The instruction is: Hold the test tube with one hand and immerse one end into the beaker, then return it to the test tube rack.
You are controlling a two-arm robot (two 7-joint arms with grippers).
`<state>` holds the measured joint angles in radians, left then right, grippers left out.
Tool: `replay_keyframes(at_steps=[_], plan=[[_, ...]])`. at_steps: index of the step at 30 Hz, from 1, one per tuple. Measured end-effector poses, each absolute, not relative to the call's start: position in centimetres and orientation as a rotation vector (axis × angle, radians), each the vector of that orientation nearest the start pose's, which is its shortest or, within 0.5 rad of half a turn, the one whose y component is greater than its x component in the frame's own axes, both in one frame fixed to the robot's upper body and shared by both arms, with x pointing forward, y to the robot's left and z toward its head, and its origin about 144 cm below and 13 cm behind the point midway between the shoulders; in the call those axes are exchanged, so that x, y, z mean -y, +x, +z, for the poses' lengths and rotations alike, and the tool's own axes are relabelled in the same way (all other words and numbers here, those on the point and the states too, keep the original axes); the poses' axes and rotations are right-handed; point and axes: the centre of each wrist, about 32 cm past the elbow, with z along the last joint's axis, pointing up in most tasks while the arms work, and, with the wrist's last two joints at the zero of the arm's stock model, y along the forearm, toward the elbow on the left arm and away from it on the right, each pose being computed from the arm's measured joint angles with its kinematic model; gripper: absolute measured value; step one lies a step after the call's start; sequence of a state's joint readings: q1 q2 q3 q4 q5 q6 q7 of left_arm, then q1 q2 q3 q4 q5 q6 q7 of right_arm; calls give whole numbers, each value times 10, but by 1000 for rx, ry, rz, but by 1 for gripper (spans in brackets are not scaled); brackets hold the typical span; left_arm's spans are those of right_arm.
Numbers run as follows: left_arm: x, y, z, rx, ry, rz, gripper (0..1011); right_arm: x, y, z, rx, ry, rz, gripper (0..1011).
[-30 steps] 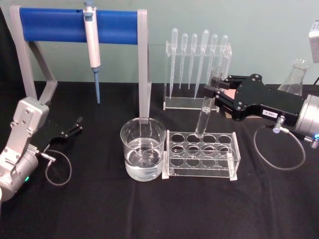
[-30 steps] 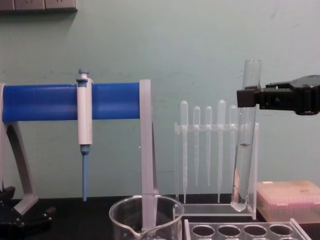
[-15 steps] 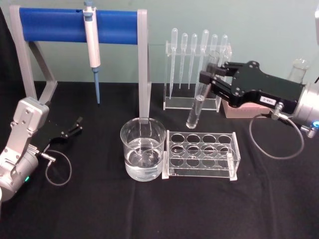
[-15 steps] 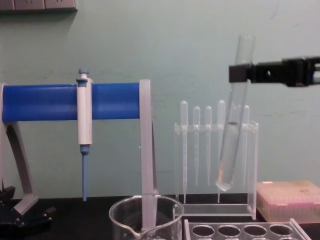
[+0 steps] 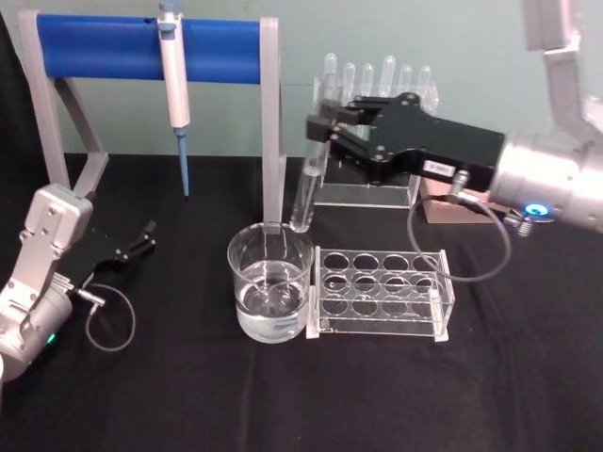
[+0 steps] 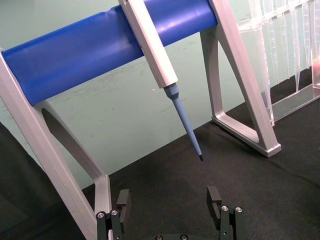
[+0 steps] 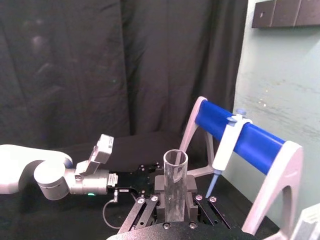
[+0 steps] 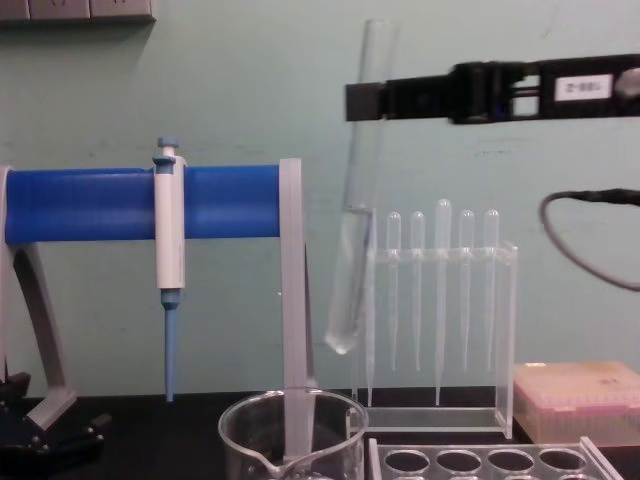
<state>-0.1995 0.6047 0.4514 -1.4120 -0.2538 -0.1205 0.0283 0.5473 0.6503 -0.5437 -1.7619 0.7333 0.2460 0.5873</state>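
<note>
My right gripper is shut on the test tube, gripping it near its upper end. The clear tube hangs tilted in the air, its round bottom a little above the right part of the beaker's rim and not touching it. The beaker is a wide glass with water in it, standing at the table's middle, and its rim shows low in the chest view. In the right wrist view the tube's open mouth stands between the black fingers. My left gripper rests open at the left.
A clear rack with round holes stands right beside the beaker. Behind it is a stand of pipettes. A white-and-blue pipettor hangs on the blue bar of a grey frame. A pink box sits far right.
My right gripper has lifted the test tube away from the holed rack and carried it left, from above the rack to just above the beaker. The left arm has not moved.
</note>
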Motion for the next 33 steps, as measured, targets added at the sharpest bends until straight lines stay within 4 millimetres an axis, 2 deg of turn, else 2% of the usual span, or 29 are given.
replay_keyframes(at_steps=[9, 14, 33], plan=[[-310, 489, 1140, 285, 305, 1248, 1000, 219, 530, 1326, 116, -48, -415, 241], [-310, 489, 1140, 285, 304, 1248, 1000, 210, 539, 1311, 114, -56, -400, 241], [-310, 489, 1140, 285, 305, 1248, 1000, 204, 547, 1273, 106, -102, -401, 242]])
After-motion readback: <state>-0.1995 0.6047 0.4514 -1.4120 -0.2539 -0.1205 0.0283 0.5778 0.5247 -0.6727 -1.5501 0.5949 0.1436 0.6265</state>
